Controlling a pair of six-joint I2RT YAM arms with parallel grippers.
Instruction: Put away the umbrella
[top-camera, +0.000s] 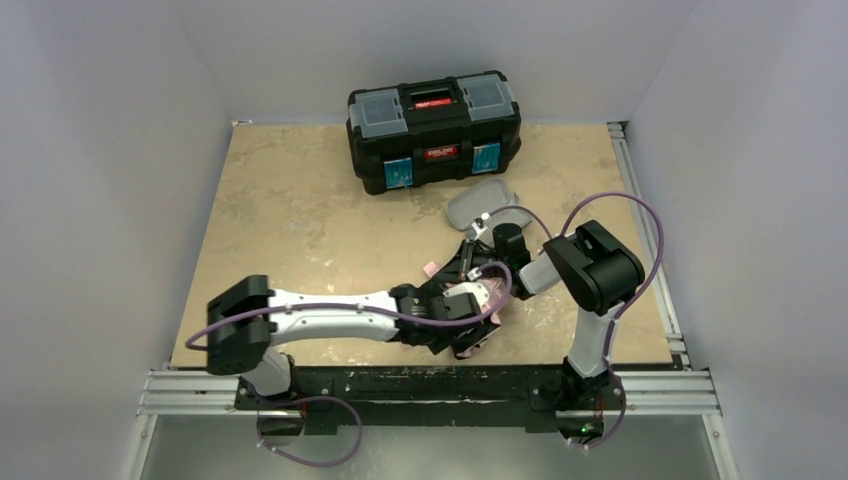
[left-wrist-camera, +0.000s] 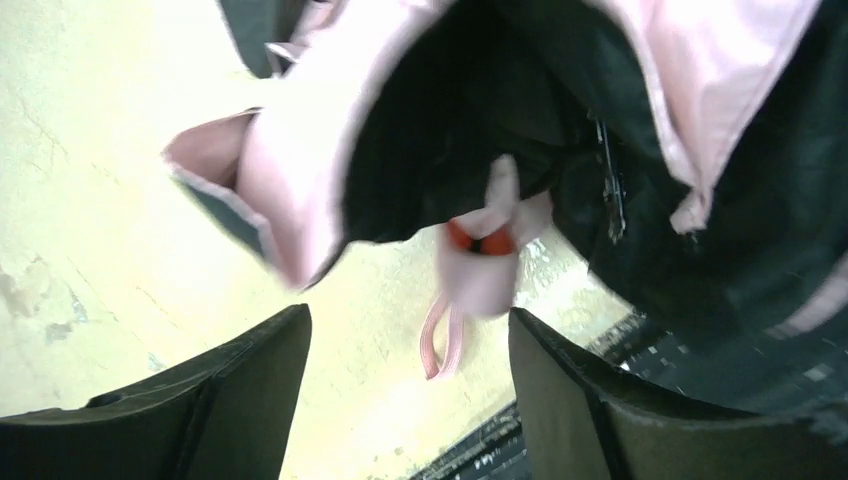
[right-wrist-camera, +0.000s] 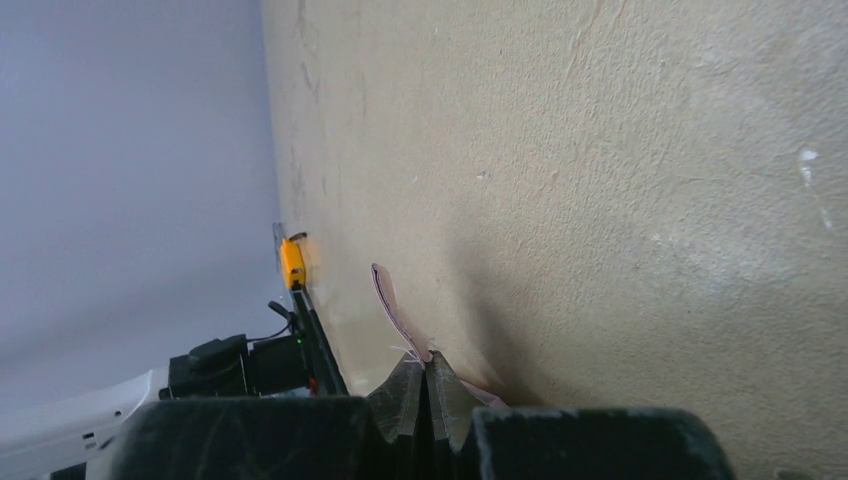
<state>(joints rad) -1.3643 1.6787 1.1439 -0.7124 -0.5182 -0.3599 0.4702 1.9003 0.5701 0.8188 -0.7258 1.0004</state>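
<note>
The left claw (left-wrist-camera: 408, 322) is spread wide and has nothing between its two fingers. Just past it is the umbrella (left-wrist-camera: 300, 150), low over the counter (top-camera: 290, 220) near the front, between the two arms. Its pale pink cloth is loose and floppy, with the dark inside showing, so it is not rolled up tight. Its pink wrist strap (left-wrist-camera: 443, 345) hangs down in front of the left claw, but the claw is not touching it. On the right, the right claw (right-wrist-camera: 425, 388) is pressed together and pinches a thin pink strip (right-wrist-camera: 385, 290) that looks like a bit of the umbrella. Behind the umbrella sits a small grey case (top-camera: 482, 204), a little way off, and the pictures do not show if it is open. Farther back is a black toolbox (top-camera: 433, 128) with its lid down. It looks like the job is only partly done. The umbrella is down off its long shape, but it looks like the cloth has to be tidied and the umbrella has not gone into anything yet.
</note>
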